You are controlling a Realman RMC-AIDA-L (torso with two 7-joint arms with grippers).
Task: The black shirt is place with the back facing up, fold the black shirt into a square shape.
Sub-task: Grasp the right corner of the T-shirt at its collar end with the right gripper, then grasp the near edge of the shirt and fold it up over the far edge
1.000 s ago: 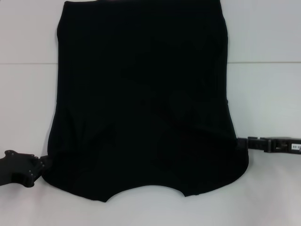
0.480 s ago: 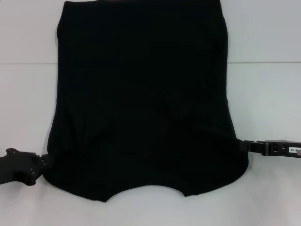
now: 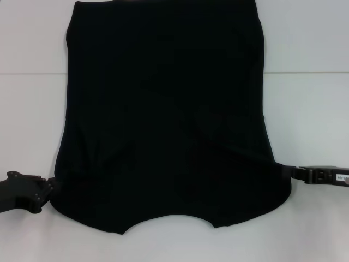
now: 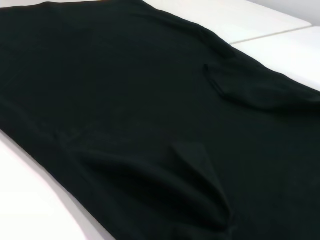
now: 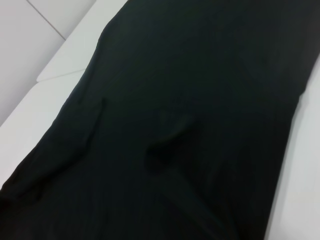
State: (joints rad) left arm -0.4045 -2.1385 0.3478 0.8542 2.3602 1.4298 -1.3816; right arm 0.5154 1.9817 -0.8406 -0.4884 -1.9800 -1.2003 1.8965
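The black shirt (image 3: 163, 120) lies spread flat across the middle of the white desk (image 3: 311, 54), its collar end toward the near edge and its hem at the far edge. Soft ridges crease the cloth near both sleeves. The left gripper (image 3: 50, 188) meets the near-left sleeve edge; the right gripper (image 3: 286, 170) meets the near-right one. Whether the left claw is open or pinching cloth, I cannot tell; the right claw is closing on the cloth.
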